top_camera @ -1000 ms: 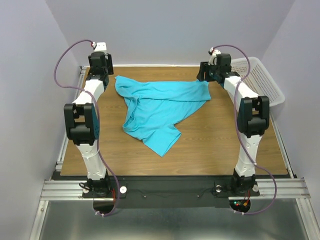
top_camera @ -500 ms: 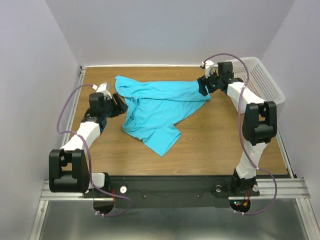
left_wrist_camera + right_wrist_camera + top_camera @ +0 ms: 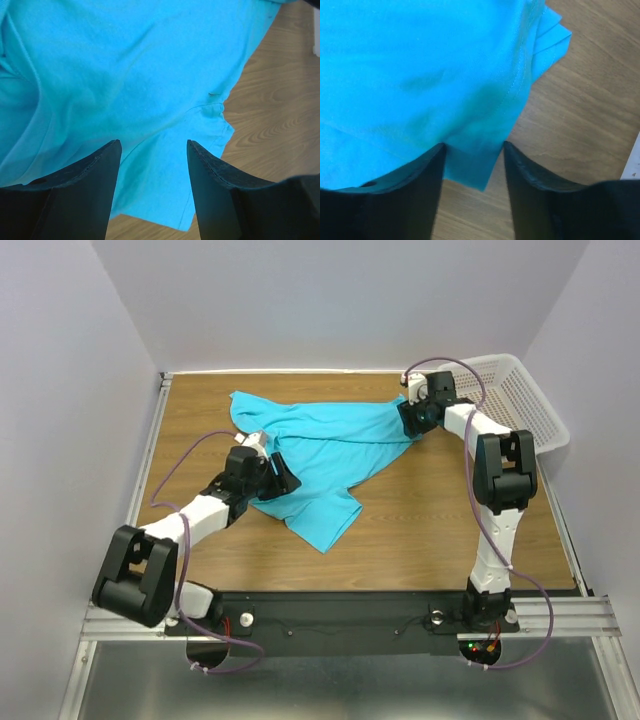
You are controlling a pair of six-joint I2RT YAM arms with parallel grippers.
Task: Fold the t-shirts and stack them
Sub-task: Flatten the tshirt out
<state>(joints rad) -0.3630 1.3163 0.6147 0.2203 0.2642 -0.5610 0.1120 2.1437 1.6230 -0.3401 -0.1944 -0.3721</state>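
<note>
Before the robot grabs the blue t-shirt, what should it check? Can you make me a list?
1. Left tool open: ok, its fingers are spread apart.
2. Right tool open: ok, its fingers are spread too.
3. Left tool over the t-shirt: ok, blue cloth fills the gap between its fingers.
4. Right tool at the cloth's edge: ok, a corner of the t-shirt sits between its fingers.
5. T-shirt lying flat: not ok, it is bunched and folded over itself.
6. Basket out of the way: ok, it sits at the far right corner, apart from the t-shirt.
</note>
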